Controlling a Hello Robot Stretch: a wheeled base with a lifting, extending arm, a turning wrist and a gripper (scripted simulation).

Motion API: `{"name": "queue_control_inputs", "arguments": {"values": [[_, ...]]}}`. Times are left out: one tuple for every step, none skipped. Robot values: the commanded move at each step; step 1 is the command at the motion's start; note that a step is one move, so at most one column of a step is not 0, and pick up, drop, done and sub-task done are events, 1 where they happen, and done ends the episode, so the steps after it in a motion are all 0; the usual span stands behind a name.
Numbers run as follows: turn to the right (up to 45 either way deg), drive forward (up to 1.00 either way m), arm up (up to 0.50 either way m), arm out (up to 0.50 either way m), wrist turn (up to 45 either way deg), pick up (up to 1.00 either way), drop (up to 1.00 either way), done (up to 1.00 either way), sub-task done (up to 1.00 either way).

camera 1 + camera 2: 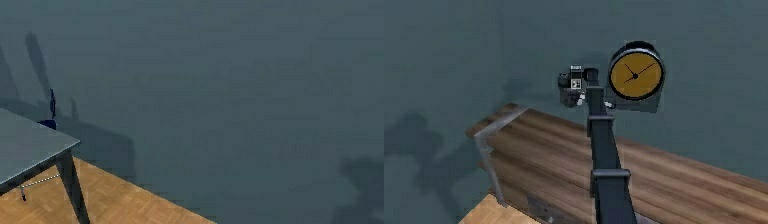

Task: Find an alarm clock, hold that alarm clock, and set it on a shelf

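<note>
An alarm clock point(634, 75), round with an orange face and a dark case, hangs in front of the blue-grey wall, clear of the wooden top point(684, 175) below it. The dark arm point(608, 170) rises from the arm side view's bottom edge to the gripper point(610, 100), whose white marked squares point(576, 80) stand to the left. The gripper holds the alarm clock at its far end.
The wooden top runs across the arm side view, with a grey metal frame point(487, 150) at its left end and light wood floor point(494, 212) below. In the forward view a grey table point(30, 148) stands at the left, a dark blue chair back point(49, 118) behind it, and a blue-grey wall point(230, 90) close ahead.
</note>
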Motion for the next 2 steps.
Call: {"name": "queue_control_inputs", "arguments": {"values": [[0.0, 0.0, 0.0, 0.0, 0.0, 0.0, 1.0, 0.0, 0.0], [0.0, 0.0, 0.1, 0.0, 0.0, 0.0, 0.0, 0.0, 0.0]]}}
